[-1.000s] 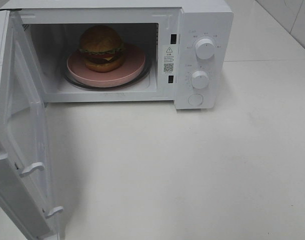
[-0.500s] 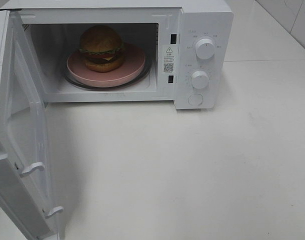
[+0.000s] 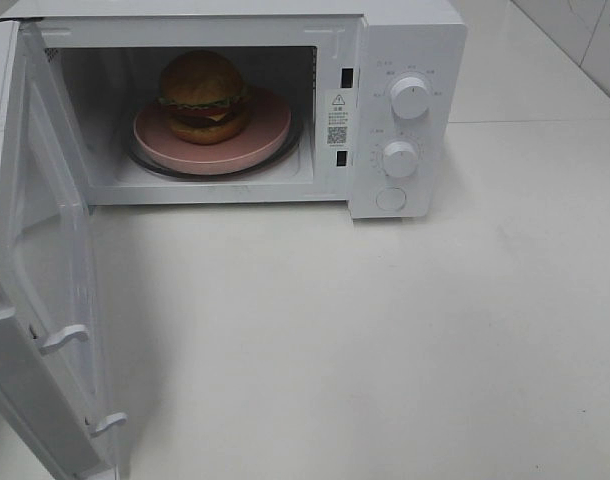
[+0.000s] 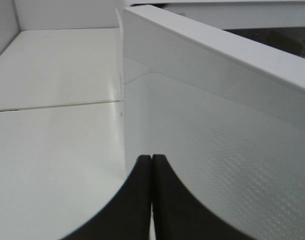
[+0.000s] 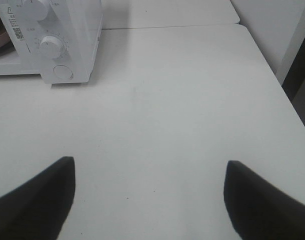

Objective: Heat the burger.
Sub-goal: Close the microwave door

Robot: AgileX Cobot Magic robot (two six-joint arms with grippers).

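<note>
The burger (image 3: 204, 96) sits on a pink plate (image 3: 260, 135) inside the open white microwave (image 3: 405, 40), on the glass turntable. The microwave door (image 3: 35, 290) stands swung wide open at the left. Neither gripper shows in the exterior high view. In the left wrist view my left gripper (image 4: 151, 165) is shut with nothing in it, its tips right at the outer face of the door (image 4: 217, 125). In the right wrist view my right gripper (image 5: 147, 185) is open and empty above the white table, well away from the microwave (image 5: 57, 35).
Two white knobs (image 3: 410, 98) and a round button (image 3: 391, 199) are on the microwave's right panel. The white table (image 3: 385, 330) spreads in front. A table edge and dark gap show in the right wrist view (image 5: 292, 85).
</note>
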